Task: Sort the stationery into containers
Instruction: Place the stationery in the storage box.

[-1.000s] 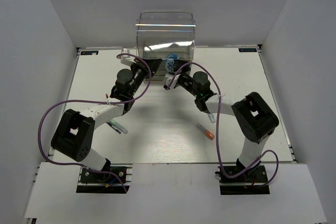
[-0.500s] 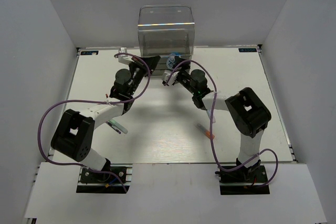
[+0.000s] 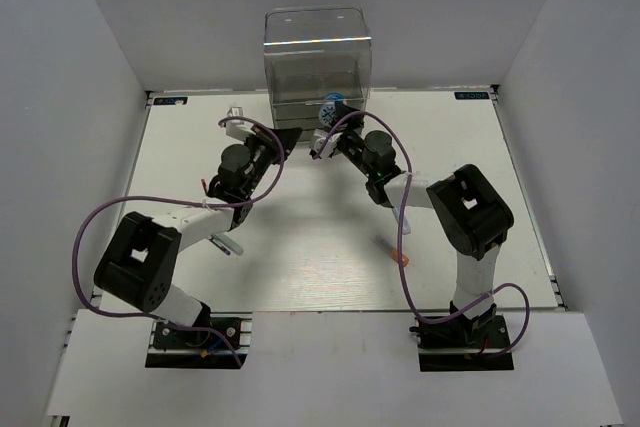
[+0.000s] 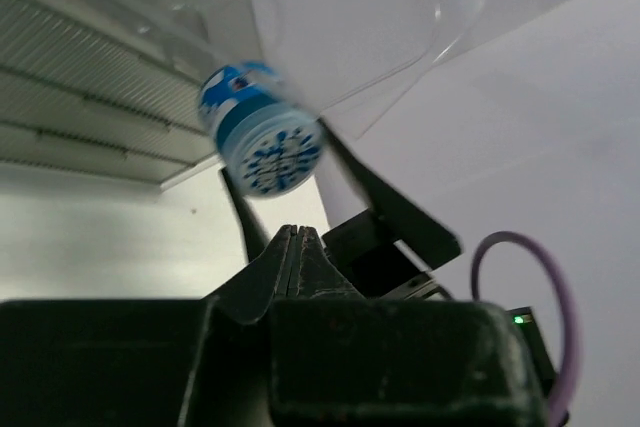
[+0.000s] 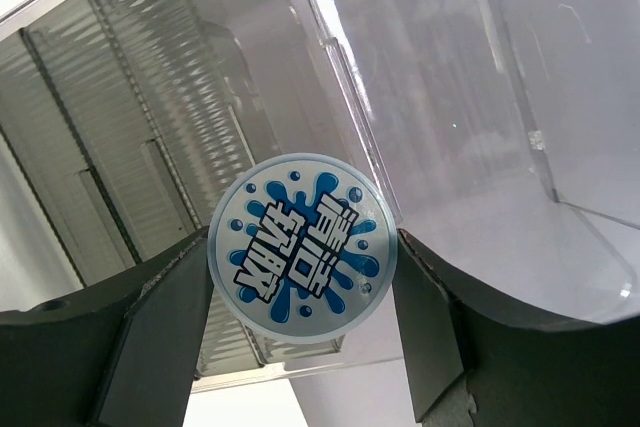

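My right gripper (image 5: 302, 257) is shut on the round blue-and-white patterned tub (image 5: 302, 242), with one finger on each side of it. It holds the tub (image 3: 330, 112) up against the front of the clear cabinet (image 3: 317, 57). The stack of ribbed drawers (image 5: 120, 147) is to the left and an open clear compartment (image 5: 450, 97) lies behind the tub. My left gripper (image 4: 293, 234) is shut with nothing in it, just below and left of the tub (image 4: 262, 139). On the table lie a clear orange-capped tube (image 3: 392, 252) and a thin teal-and-pink pen (image 3: 226, 245).
White walls close in the table (image 3: 300, 277) on the left, right and back. Purple cables (image 3: 95, 222) loop from both arms. The cabinet stands against the back wall at the centre.
The right gripper has moved the tub slightly forward at the cabinet front. The cabinet's clear top, seen square before, now sits slightly askew. The left gripper has closed fully and drawn back slightly.
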